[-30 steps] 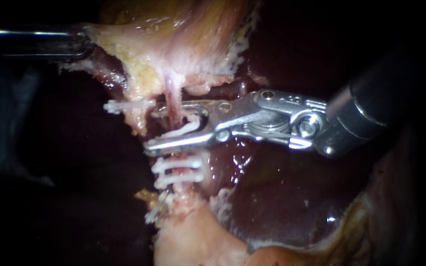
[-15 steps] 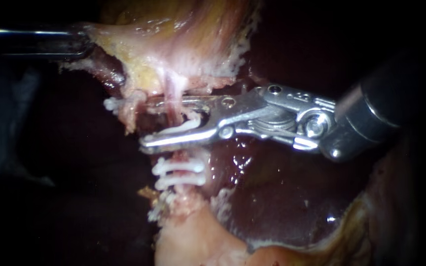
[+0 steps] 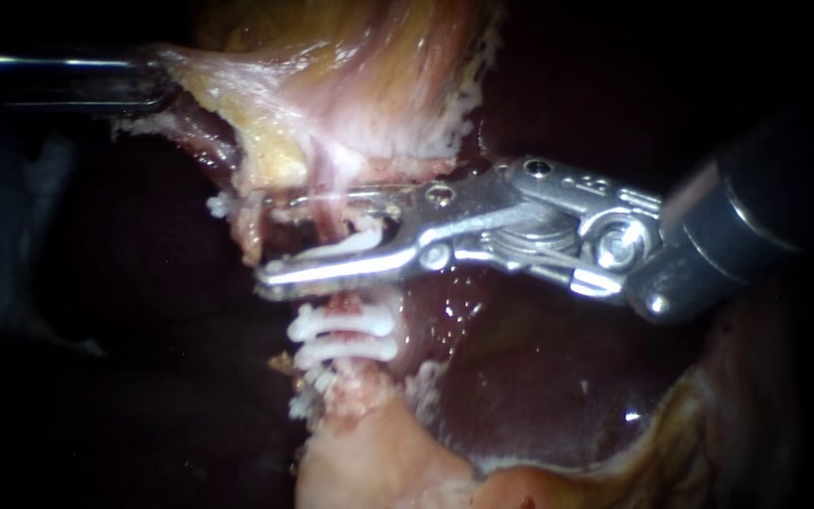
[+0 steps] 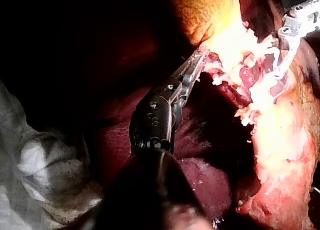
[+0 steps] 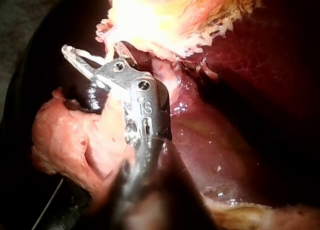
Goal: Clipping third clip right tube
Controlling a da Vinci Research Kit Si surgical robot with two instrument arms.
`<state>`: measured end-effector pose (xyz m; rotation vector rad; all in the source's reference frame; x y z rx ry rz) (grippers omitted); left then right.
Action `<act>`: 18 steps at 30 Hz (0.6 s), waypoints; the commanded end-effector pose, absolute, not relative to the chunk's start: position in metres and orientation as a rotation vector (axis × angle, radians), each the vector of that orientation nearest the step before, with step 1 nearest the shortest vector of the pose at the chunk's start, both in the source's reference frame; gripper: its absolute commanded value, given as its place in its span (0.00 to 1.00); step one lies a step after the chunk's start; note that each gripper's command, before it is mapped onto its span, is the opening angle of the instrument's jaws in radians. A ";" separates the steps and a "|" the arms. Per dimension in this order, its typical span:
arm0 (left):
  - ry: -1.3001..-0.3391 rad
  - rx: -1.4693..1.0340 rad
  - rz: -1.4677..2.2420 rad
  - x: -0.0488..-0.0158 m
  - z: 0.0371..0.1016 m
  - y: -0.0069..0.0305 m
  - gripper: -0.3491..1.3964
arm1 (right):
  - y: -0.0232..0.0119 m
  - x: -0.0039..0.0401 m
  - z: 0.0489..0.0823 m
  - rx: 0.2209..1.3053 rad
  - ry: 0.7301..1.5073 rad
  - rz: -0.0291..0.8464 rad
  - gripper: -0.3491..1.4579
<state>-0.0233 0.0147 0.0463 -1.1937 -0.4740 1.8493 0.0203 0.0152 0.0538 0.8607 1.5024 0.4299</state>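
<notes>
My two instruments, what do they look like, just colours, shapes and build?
The right instrument has a thick, dark glossy shaft and a bright silver metal hand: a hinged wrist with round pins, thin cables alongside, and two long slim jaws. The left instrument has a dark shiny shaft, a black wrist section with small round screws, and a slim silvery metal tip.

Right instrument [image 3: 268, 240], from the right, holds the loaded clip [image 3: 355, 243] astride the tube [image 3: 325, 174]. Two set clips [image 3: 343, 325] lie below. Left instrument [image 3: 157, 87] meets the gallbladder [image 3: 360, 75] upper left.
</notes>
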 end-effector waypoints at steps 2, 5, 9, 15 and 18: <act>-0.474 -1.194 1.849 -0.0233 0.0463 0.0147 0.00 | 0.0153 0.0202 0.0538 0.864 1.496 0.447 0.39; -0.474 -1.194 1.849 -0.0233 0.0463 0.0147 0.00 | 0.0154 0.0201 0.0539 0.877 1.487 0.470 0.34; -0.474 -1.194 1.849 -0.0233 0.0463 0.0147 0.00 | 0.0155 0.0201 0.0538 0.875 1.484 0.482 0.27; -0.474 -1.194 1.849 -0.0233 0.0464 0.0147 0.00 | 0.0157 0.0197 0.0537 0.930 1.458 0.537 0.09; -0.473 -1.194 1.849 -0.0233 0.0464 0.0147 0.00 | 0.0157 0.0196 0.0538 0.967 1.440 0.572 0.00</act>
